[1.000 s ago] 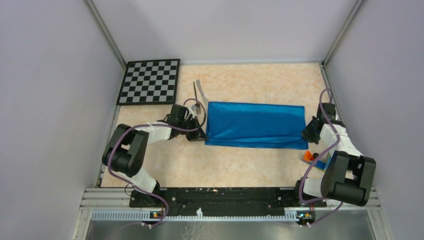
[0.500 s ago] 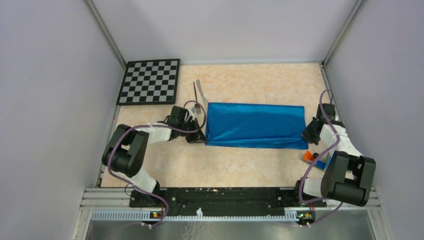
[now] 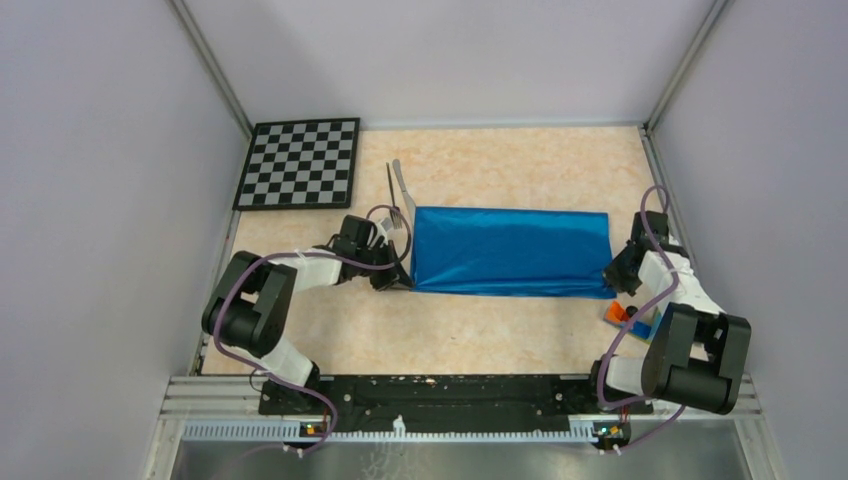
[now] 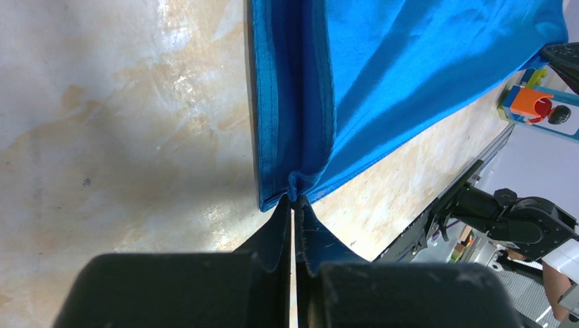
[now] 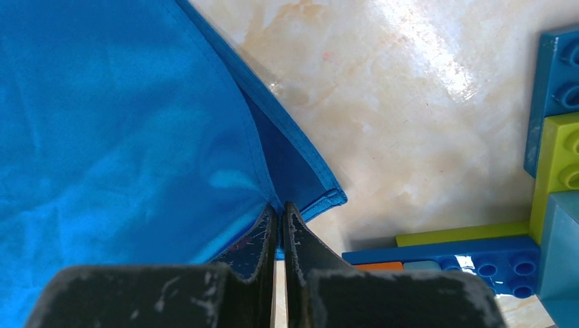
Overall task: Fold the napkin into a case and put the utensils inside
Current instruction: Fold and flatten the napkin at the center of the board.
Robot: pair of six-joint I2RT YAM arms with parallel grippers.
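From the overhead camera, the napkin (image 3: 510, 250) lies stretched across the middle of the bench (image 3: 500, 160) as a long blue band, folded over on itself. The left jaws sit at its near left corner and the right jaws at its near right corner, one arm at each end. The utensils are out on the bench, outside the cloth. The dark fork (image 3: 391, 192) and the pale knife (image 3: 401, 178) lie side by side just off the napkin's far left corner, handles pointing away. A checkerboard (image 3: 300, 162) sits in the far left corner. A small cluster of toy blocks (image 3: 625, 313) rests near the right arm.

Over to the left wrist camera: the left jaws are squeezed tight together, with a puckered corner of the napkin (image 4: 410, 61) nipped right at their tips. Layered hems run away from the pinch across the marbled bench (image 4: 123, 137).

Now the right wrist camera: the right jaws are closed to a sliver, clamped on the napkin (image 5: 116, 123) just inside its corner. The hemmed corner pokes out beside them. The blocks (image 5: 553, 157) lie off to the right, apart from the cloth.
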